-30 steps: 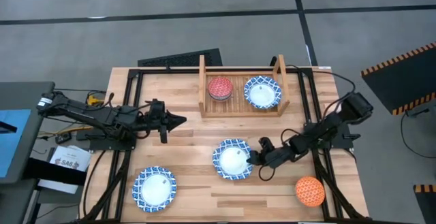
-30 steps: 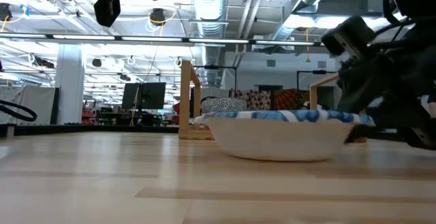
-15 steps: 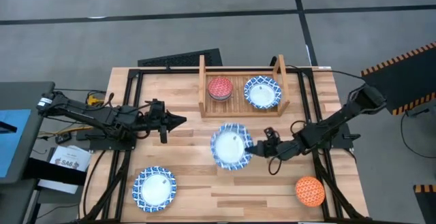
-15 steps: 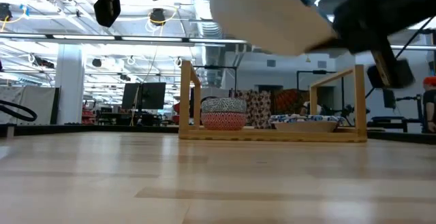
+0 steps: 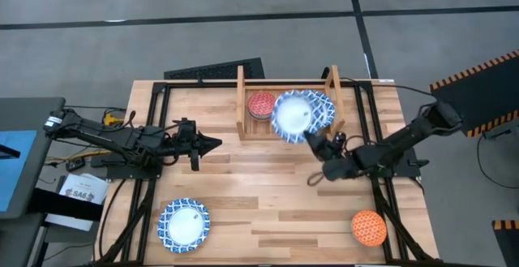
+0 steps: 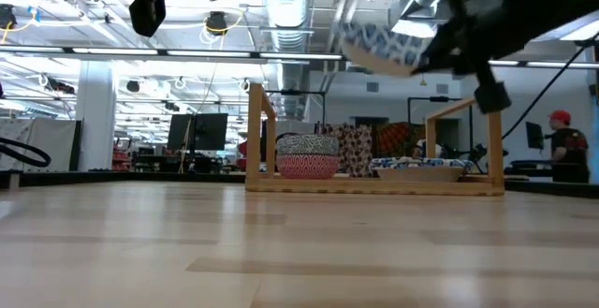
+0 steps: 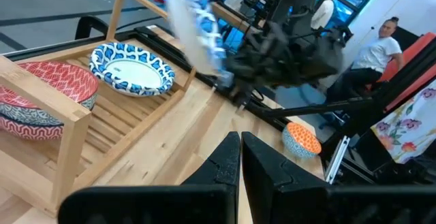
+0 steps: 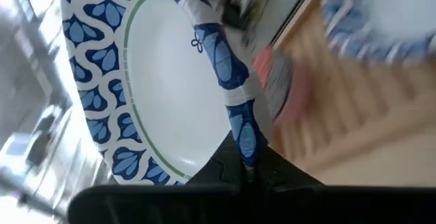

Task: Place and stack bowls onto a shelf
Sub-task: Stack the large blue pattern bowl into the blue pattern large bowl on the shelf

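My right gripper [image 5: 313, 139] is shut on a white bowl with a blue patterned rim [image 5: 292, 114] and holds it in the air over the wooden shelf [image 5: 243, 113]. The bowl [image 6: 379, 44] shows high and tilted in the low view. On the shelf's slats sit a red bowl [image 5: 261, 105], stacked with a small blue patterned one [image 6: 304, 144], and another white-and-blue bowl [image 5: 324, 106], half hidden under the held one. A third white-and-blue bowl [image 5: 184, 223] and an orange bowl [image 5: 369, 227] rest on the table. My left gripper [image 5: 214, 144] waits shut at the table's left. My right gripper pinches the bowl's rim [image 8: 240, 137] between its two fingers, at the side nearest the table's right near corner. The fingers come slanting from the right and near side. The bowl is lifted clear and tipped up, its hollow [image 8: 170, 94] facing the wrist camera.
A black metal frame [image 5: 154, 105] runs along the table's edges. The shelf's two upright side boards [image 5: 241, 84] [image 5: 334, 80] stand beside the bowls. Bare wood lies mid-table [image 5: 259, 186]. A person [image 6: 562, 149] sits beyond the table.
My right gripper has lifted the white-and-blue bowl off the middle of the table and carried it up and toward the far edge, over the shelf. The bowl has tipped from flat to steeply tilted.
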You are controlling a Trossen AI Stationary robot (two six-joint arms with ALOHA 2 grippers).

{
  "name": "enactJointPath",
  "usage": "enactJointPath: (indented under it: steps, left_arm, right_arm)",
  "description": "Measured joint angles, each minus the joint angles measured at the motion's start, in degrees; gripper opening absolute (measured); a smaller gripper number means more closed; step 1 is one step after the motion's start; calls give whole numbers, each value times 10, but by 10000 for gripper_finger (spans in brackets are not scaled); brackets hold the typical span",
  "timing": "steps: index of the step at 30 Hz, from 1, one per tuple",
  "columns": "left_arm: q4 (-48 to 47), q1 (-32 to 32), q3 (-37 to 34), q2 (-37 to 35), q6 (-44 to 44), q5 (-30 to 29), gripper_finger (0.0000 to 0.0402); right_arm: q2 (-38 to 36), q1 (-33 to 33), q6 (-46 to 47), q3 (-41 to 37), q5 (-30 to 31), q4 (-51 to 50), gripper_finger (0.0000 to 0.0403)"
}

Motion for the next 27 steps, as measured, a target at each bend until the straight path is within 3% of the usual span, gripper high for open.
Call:
enactJointPath:
  steps: [4,9,14,16,27]
  left_arm:
    - [0,0,0,0,0,2,0]
    - [0,0,0,0,-1,11,0]
    - [0,0,0,0,9,19,0]
    - [0,0,0,0,15,19,0]
    - [-1,0,0,0,27,19,0]
  right_arm:
    - [11,-50,19,0,-39,-48,20]
    - [7,-56,47,3,-66,-122,20]
    - [16,-38,172,89,-112,-410,20]
    - [23,-34,182,121,-113,-476,20]
    - [48,-100,179,144,-125,-496,20]
